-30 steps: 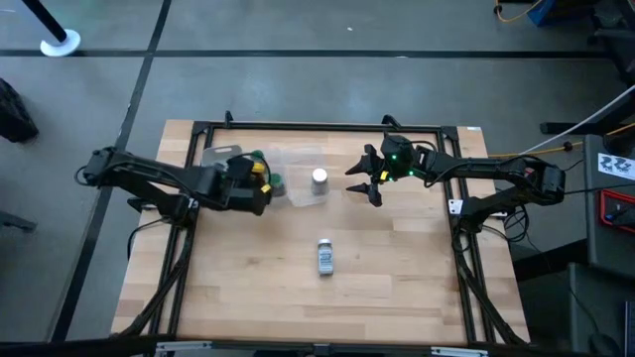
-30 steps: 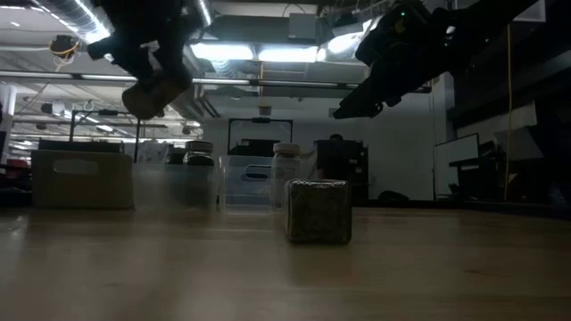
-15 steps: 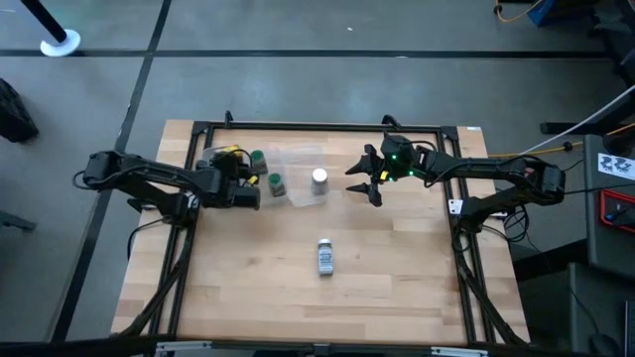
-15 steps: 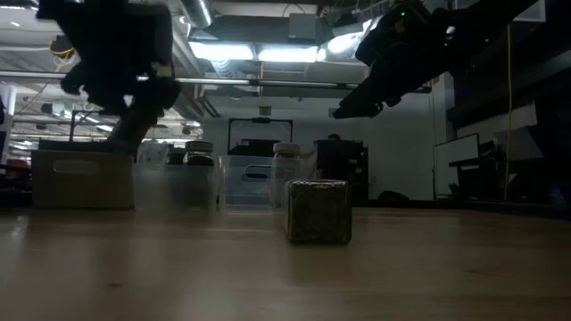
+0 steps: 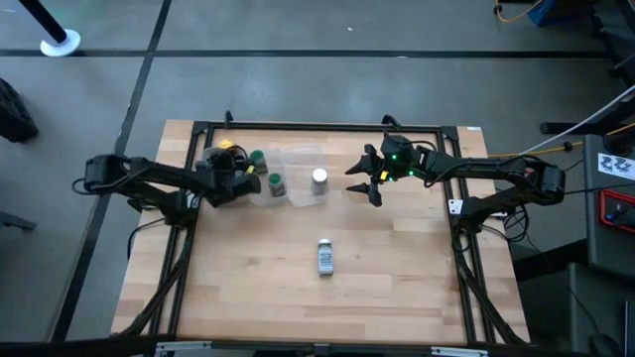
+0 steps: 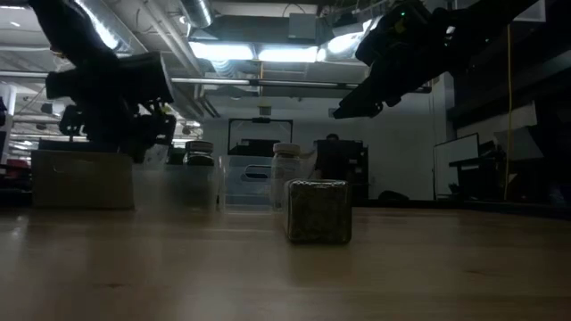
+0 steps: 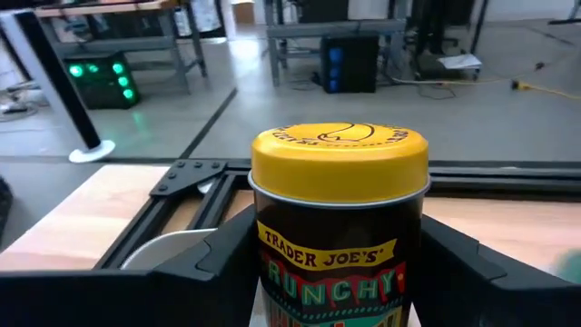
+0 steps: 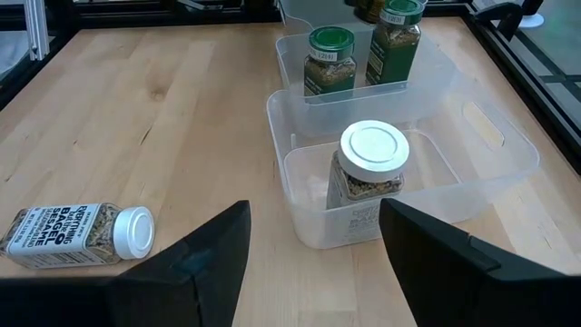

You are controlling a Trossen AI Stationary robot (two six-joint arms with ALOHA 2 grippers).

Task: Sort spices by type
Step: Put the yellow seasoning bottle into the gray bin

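Observation:
My left gripper (image 5: 226,164) is shut on the yellow-lidded spice jar (image 7: 338,213), near the table's far left. Two green-lidded jars (image 5: 258,157) (image 5: 276,182) stand upright in a clear container (image 8: 427,68) just right of it. One white-lidded jar (image 8: 370,168) stands in a second clear container (image 8: 495,150). Another white-lidded jar (image 5: 324,256) lies on its side on the bare wood at mid-table. My right gripper (image 5: 365,181) hangs open above the table, right of the containers, touching nothing. My left gripper pinches the yellow-lidded jar by its labelled body (image 7: 272,259), just under the lid, one finger (image 7: 213,272) on each side. The fingers come roughly level, pointing toward the table's far edge. The jar stands upright in the hold; its base is out of view.
The black metal frame (image 5: 298,126) runs along the table's far edge and sides. The near half of the wooden table holds only the lying jar. Boxes and shelving (image 6: 85,178) show beyond the table in the low view.
My left gripper has carried the yellow-lidded jar toward the table's left and far edges and down, turning as it went, away from the green-lidded jars. It has stayed shut on the jar.

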